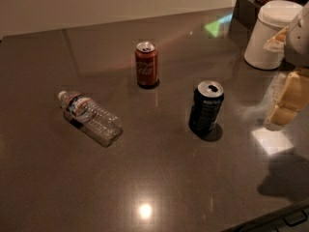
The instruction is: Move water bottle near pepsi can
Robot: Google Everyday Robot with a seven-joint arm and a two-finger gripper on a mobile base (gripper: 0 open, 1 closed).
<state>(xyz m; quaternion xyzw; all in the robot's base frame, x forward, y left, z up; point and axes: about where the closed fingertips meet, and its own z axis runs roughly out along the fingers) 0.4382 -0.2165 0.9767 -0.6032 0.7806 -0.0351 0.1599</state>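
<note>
The water bottle (90, 117) lies on its side at the left of the dark countertop, white cap pointing up-left. The pepsi can (206, 108), dark navy-black with a silver top, stands upright right of centre, well apart from the bottle. My gripper (285, 103) hangs above the counter at the right edge of the view, to the right of the pepsi can and far from the bottle. It holds nothing that I can see.
A red-brown cola can (146, 64) stands upright behind and between the two. A white lidded container (269, 33) and dark boxes (246, 11) stand at the back right. The counter's front edge (270, 219) runs along the bottom right.
</note>
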